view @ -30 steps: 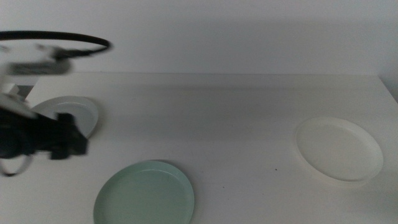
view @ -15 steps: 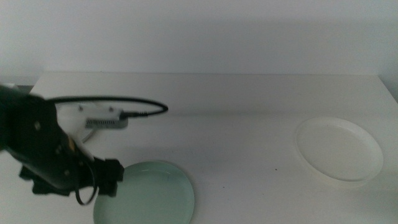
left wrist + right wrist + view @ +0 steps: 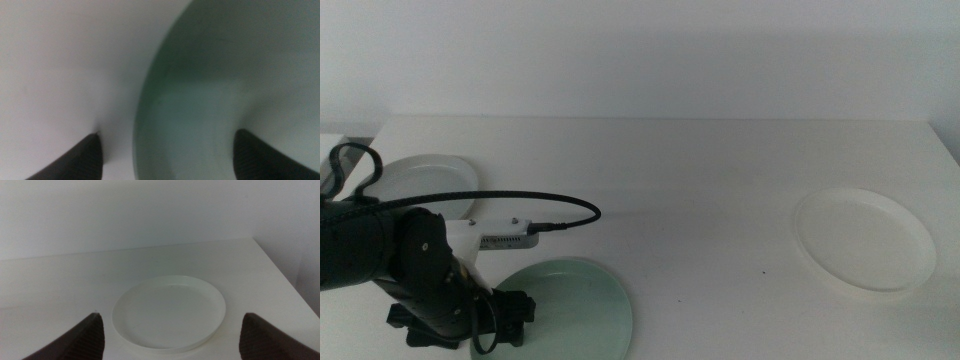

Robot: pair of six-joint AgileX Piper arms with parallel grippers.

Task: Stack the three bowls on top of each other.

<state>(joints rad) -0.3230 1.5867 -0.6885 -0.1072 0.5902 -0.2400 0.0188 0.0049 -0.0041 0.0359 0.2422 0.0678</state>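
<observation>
The mint green bowl lies at the front left of the table. My left gripper is down at its left rim. In the left wrist view the left gripper is open, with the green bowl's rim between the jaws, one jaw over the table and one over the bowl. The pale grey-blue bowl lies at the far left, apart from the arm. The white bowl lies at the right. My right gripper is open and empty, back from the white bowl; it is out of the middle view.
The white table ends at a pale wall behind. The left arm's black cable loops above the table between the grey-blue and green bowls. The table's right edge runs near the white bowl.
My left arm has swung from the grey-blue bowl at the far left toward the front and down to the green bowl's left rim. The grey-blue bowl stays in place. The white bowl has not moved.
</observation>
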